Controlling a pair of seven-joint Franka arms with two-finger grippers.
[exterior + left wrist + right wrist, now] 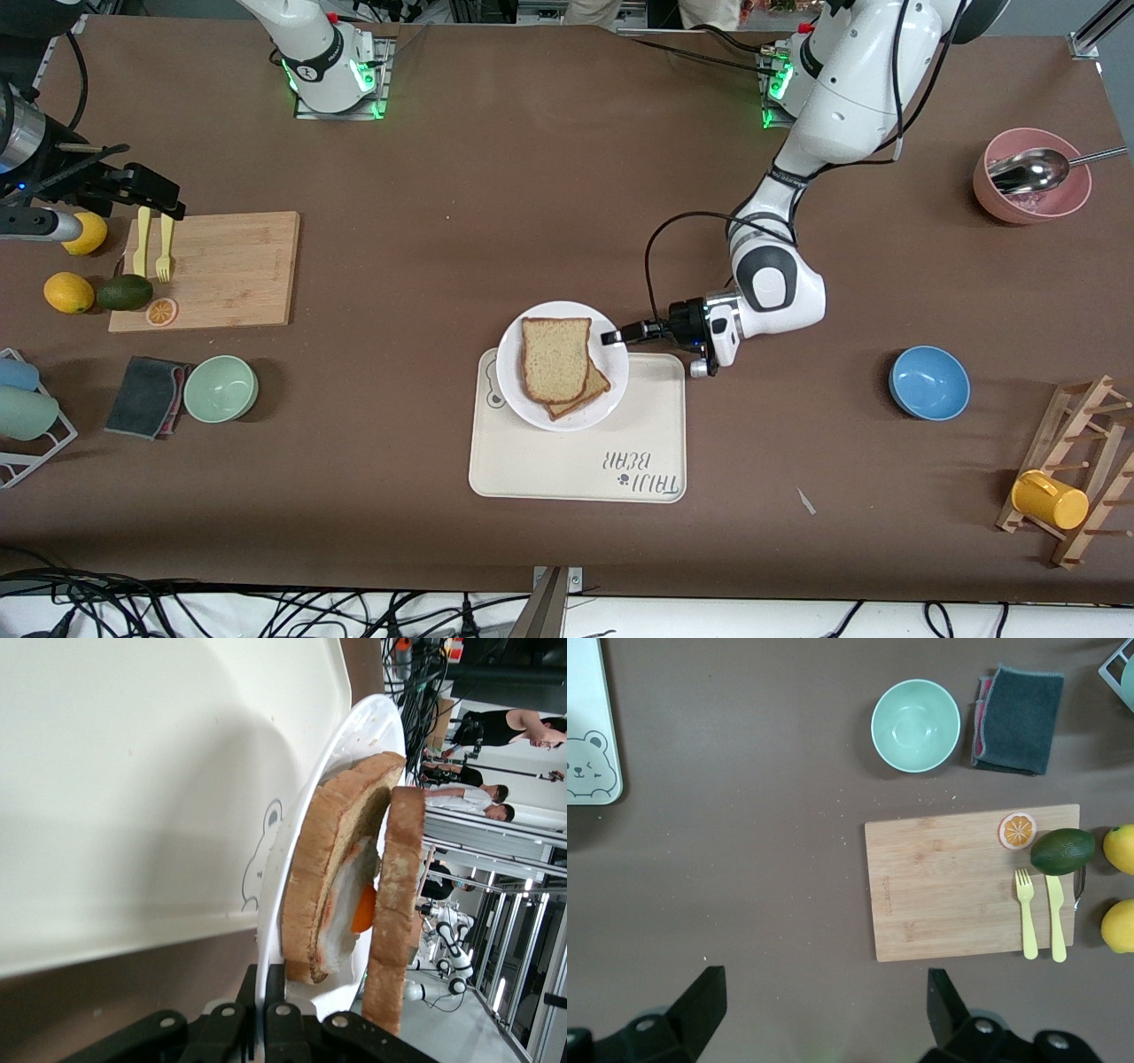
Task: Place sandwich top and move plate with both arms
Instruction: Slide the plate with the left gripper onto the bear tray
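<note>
In the front view you see the plate (613, 379) just below the frame's centre, resting on the upper corner of the cream tray (532, 465) and hanging over its top edge. The sandwich top (555, 357) lies on the stack with its long axis running up and down the frame, tilted slightly, and its rounded end toward the bottom. It covers most of the lower slice (595, 388), which peeks out at the lower right, turned at an angle. The left gripper (617, 337) reaches in from the right and meets the plate's rim; you cannot judge its finger gap from here. The right gripper (146, 197) sits at the frame's left edge, over the end of the cutting board (230, 268) with the fork (164, 249); most of its arm is cut off.

In the left wrist view the plate (303, 806) appears edge-on, its rim running into the black fingers (276, 1020) at the bottom centre, which close narrowly on it. The sandwich top (399, 904) stands apart from the lower slice (323, 886) with the fried egg (354, 908) between (its white and the yolk's orange edge show).

In the right wrist view the right gripper (826, 1001) has its fingers spread wide, holding nothing, over bare table beside the cutting board (948, 890). The green bowl (915, 725) sits at upper centre, and a bear-printed tray corner (592, 753) shows at upper left.
</note>
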